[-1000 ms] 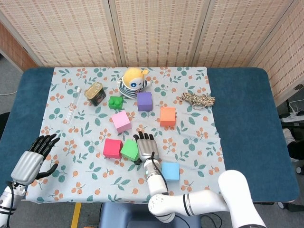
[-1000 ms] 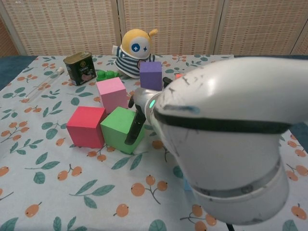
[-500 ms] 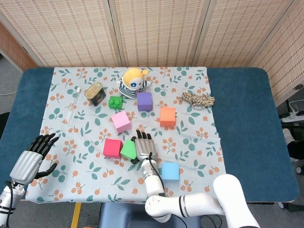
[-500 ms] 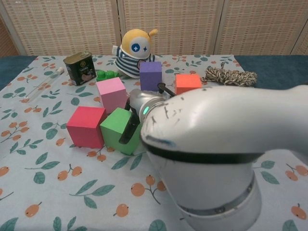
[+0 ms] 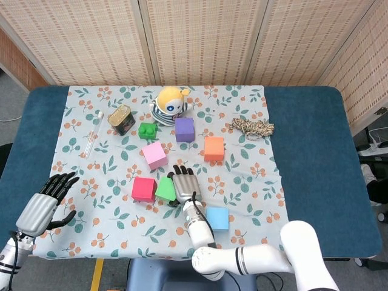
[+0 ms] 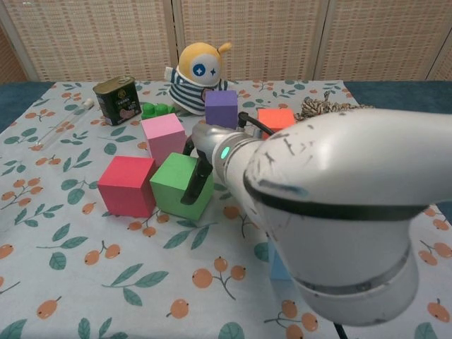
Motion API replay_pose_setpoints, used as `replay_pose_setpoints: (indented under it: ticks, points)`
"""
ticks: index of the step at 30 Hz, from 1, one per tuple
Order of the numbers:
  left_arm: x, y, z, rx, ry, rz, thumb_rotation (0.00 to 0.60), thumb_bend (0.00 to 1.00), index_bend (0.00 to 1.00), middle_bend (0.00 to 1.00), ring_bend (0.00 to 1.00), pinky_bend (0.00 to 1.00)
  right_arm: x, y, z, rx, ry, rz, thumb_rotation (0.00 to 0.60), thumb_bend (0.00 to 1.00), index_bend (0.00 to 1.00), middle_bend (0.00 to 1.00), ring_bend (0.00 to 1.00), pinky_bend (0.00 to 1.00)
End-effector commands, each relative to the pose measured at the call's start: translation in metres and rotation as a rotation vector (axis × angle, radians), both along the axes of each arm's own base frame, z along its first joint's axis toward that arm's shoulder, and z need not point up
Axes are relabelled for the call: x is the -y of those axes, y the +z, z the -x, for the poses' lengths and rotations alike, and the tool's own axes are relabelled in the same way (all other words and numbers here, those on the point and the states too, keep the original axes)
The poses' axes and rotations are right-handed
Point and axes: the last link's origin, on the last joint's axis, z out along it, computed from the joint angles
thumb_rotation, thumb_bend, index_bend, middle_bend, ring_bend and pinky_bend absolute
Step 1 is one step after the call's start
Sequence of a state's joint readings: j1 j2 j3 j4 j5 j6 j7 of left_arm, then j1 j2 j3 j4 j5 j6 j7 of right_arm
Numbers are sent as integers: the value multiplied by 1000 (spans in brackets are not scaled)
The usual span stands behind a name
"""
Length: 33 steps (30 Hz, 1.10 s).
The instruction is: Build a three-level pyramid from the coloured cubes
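My right hand [image 5: 184, 185] lies low over the cloth with its fingers stretched along the right side of the green cube [image 5: 164, 190], touching it; a dark finger [image 6: 194, 185] rests against the cube's front face [image 6: 176, 185]. The green cube sits beside the red cube [image 5: 143, 188] [image 6: 127, 185], almost touching it. The pink cube [image 5: 154, 155], purple cube [image 5: 184, 129] and orange cube [image 5: 213, 148] stand apart further back. Just right of my right forearm is the blue cube [image 5: 217, 218]. My left hand [image 5: 43, 204] hovers at the table's near left edge, fingers spread, holding nothing.
At the back of the floral cloth [image 5: 254, 182] stand a plush toy [image 5: 170, 104], a tin can [image 5: 121, 119] and a green toy brick [image 5: 147, 130]. A coil of rope [image 5: 251, 127] lies back right, a clear tube [image 5: 93, 136] far left.
My right hand has edged slightly forward against the green cube, which has turned a little and now sits squarer to the red cube. The left hand has barely shifted.
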State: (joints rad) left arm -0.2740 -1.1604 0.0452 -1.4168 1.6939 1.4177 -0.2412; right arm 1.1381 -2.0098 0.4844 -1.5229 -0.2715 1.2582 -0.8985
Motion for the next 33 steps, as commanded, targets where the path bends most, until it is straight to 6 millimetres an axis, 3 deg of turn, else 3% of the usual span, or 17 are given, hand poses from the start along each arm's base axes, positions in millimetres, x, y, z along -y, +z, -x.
replay_pose_setpoints:
  ticks: [1, 11, 21, 33]
  points:
    - [-1, -1, 1, -15, 2, 0, 600, 352, 0, 0, 0, 73, -1, 2, 3, 3, 13, -23, 600, 408, 424, 59, 3, 91]
    - [-4, -3, 2, -28, 21, -12, 600, 350, 0, 0, 0, 73, -4, -4, 5, 14, 40, -75, 600, 412, 426, 71, 3, 92]
    - [-4, -2, 3, -30, 25, -16, 600, 351, 0, 0, 0, 73, -3, -10, 3, 19, 56, -71, 600, 412, 352, 69, 3, 92]
    - [-4, -1, 3, -27, 20, -17, 600, 353, 0, 0, 0, 73, -1, -8, 4, -13, 66, -52, 600, 411, 122, 59, 2, 101]
